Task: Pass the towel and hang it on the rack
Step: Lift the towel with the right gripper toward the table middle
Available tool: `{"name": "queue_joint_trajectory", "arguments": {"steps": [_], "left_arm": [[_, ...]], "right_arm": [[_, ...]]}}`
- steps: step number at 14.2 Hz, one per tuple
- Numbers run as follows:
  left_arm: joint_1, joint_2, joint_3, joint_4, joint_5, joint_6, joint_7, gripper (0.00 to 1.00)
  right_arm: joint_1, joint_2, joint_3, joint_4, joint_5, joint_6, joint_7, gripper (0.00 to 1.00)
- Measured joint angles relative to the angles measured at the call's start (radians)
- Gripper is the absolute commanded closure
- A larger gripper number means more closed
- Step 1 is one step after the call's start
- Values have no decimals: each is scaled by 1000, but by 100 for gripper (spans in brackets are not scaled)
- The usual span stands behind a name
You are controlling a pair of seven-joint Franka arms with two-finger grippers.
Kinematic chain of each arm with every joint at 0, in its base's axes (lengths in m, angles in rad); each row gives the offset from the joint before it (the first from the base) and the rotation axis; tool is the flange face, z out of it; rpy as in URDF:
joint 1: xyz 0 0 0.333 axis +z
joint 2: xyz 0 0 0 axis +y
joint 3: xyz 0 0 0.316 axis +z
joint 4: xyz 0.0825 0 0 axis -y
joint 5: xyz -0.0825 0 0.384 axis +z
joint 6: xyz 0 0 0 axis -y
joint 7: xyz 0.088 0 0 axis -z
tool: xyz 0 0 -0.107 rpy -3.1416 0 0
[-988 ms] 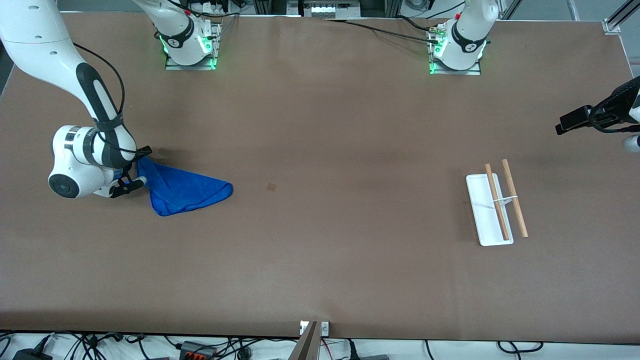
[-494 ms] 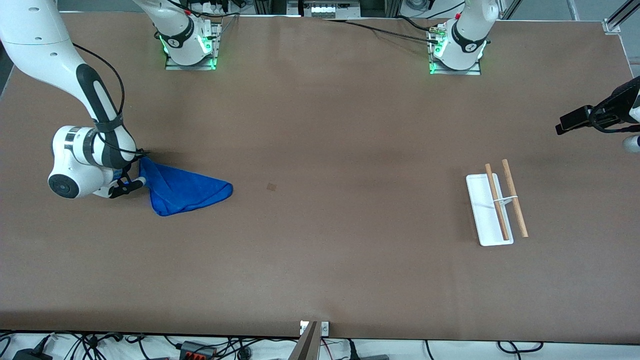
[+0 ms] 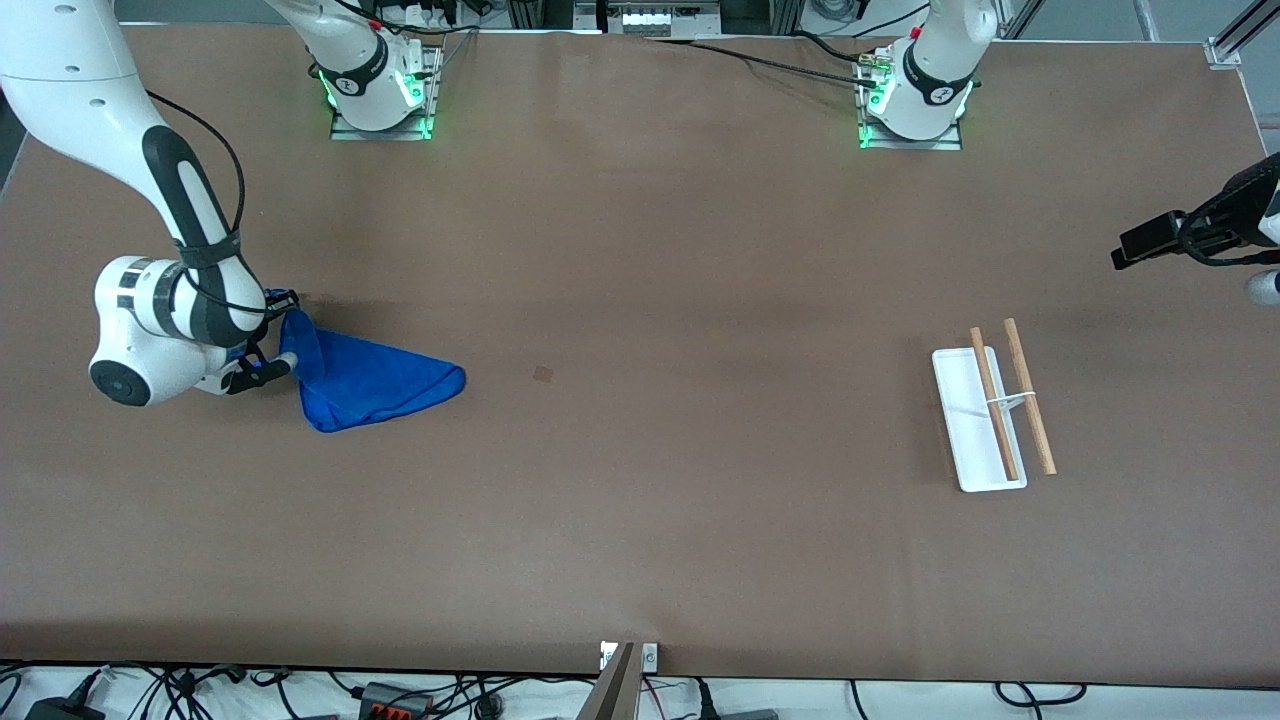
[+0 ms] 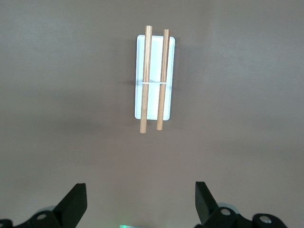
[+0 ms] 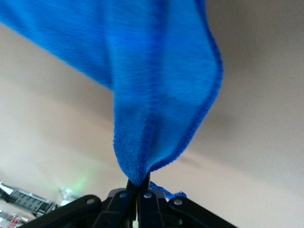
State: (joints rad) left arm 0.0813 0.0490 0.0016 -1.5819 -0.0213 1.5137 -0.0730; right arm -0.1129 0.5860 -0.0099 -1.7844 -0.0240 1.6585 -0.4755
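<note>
Rack (image 3: pixel 982 418): stands alone toward the left arm's end of the table (image 3: pixel 640 250), bare tabletop on every side of it.
Rods (image 4: pixel 155 78): nothing lies on them.
Between rack and towel (image 3: pixel 372 378): a wide bare stretch.
Towel: right gripper (image 3: pixel 268 336) pinches one corner, the rest trails on the table toward the rack.

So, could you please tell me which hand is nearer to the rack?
Left. The left hand hovers above the rack, open; the right hand grips the towel at the right arm's end.
</note>
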Motion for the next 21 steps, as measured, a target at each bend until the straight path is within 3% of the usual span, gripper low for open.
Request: {"name": "queue_joint_trajectory", "arguments": {"steps": [5, 11, 15, 21], "left_arm": [[0, 0, 0, 0, 0, 0, 0, 0], [6, 15, 2, 0, 0, 0, 0, 0], [23, 40, 3, 0, 0, 0, 0, 0], [19, 62, -5, 0, -3, 14, 0, 0]], "right_arm": [[27, -114, 114, 200, 48, -163, 45, 100], [108, -133, 309, 448, 230, -169, 431, 100], [227, -128, 393, 509, 318, 65, 783, 100], [519, -111, 406, 521, 328, 538, 1149, 100]]}}
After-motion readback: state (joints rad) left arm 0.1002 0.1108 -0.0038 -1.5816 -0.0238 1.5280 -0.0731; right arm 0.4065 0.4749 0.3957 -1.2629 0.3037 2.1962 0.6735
